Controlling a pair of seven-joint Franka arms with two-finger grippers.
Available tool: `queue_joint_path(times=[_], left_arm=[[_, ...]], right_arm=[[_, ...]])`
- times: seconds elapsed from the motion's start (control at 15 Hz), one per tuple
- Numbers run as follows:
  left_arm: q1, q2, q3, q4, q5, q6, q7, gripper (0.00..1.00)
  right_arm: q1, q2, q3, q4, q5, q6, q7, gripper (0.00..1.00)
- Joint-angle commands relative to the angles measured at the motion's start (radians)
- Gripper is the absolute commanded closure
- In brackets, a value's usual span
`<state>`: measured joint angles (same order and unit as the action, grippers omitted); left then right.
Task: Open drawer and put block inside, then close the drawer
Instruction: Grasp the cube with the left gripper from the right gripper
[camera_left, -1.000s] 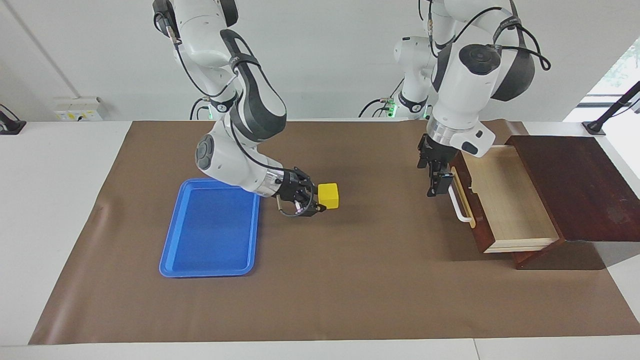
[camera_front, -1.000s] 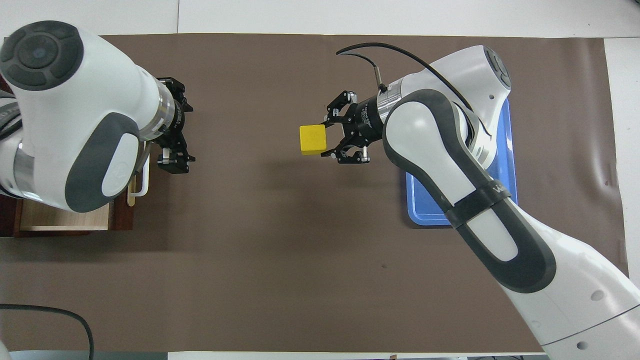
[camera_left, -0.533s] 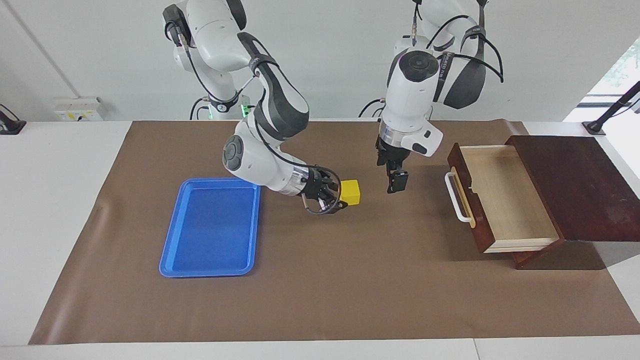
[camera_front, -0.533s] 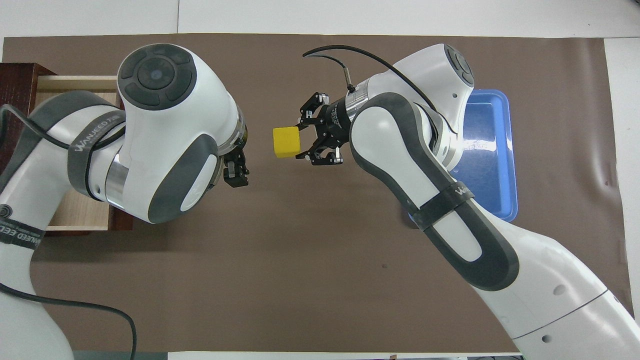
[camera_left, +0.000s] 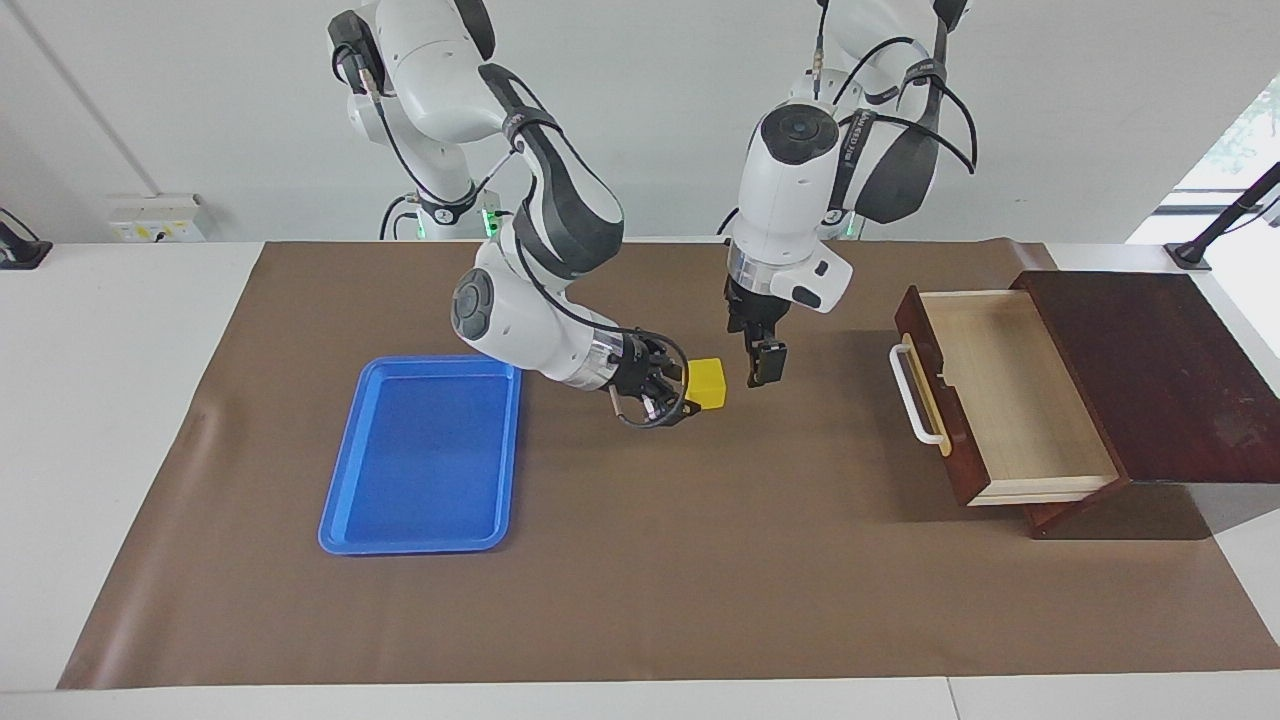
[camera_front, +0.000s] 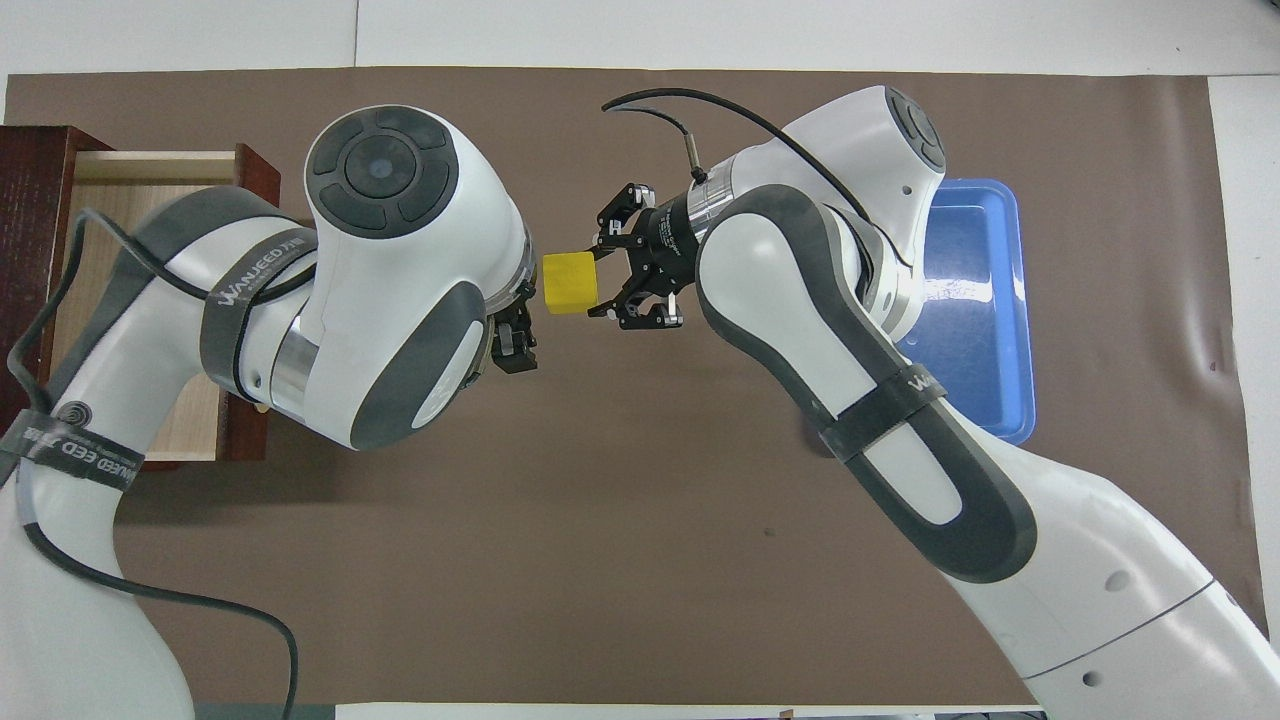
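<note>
The yellow block is held well above the brown mat, between the blue tray and the drawer. My right gripper slants downward and is shut on the block's tray side. My left gripper hangs pointing down just beside the block on its drawer side, open, a small gap away, with nothing in it. The drawer stands pulled out of its dark wooden box, its pale inside bare and its white handle facing the table's middle.
A flat blue tray lies on the mat toward the right arm's end, with nothing in it. The brown mat covers most of the white table. The left arm's bulk hides part of the drawer from overhead.
My left gripper has left the drawer's handle and swung over to the block. My right gripper has carried the block a short way toward the drawer.
</note>
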<state>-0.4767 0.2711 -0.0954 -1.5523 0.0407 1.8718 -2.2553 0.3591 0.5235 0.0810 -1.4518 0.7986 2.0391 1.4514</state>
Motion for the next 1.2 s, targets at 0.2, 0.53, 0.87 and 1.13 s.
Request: queue_joint_path(times=[0.2,0.53,0.87,1.13], left_arm=[[-0.071,0.132,0.037,0.147,-0.005,-0.02,-0.09,0.0],[-0.088,0.135,0.04,0.158,0.025,-0.013,-0.107,0.03],[-0.085,0.135,0.04,0.149,0.039,-0.008,-0.106,0.51],[-0.091,0.137,0.039,0.127,0.076,-0.016,-0.104,0.95]], right_arm=[[-0.002,0.012,0.0,0.019,-0.009,-0.008,0.034,1.0],[-0.002,0.01,0.0,0.007,-0.015,-0.007,0.032,1.0],[-0.002,0.01,0.0,-0.002,-0.016,-0.005,0.032,1.0],[-0.002,0.01,0.0,-0.002,-0.015,-0.005,0.032,1.0]])
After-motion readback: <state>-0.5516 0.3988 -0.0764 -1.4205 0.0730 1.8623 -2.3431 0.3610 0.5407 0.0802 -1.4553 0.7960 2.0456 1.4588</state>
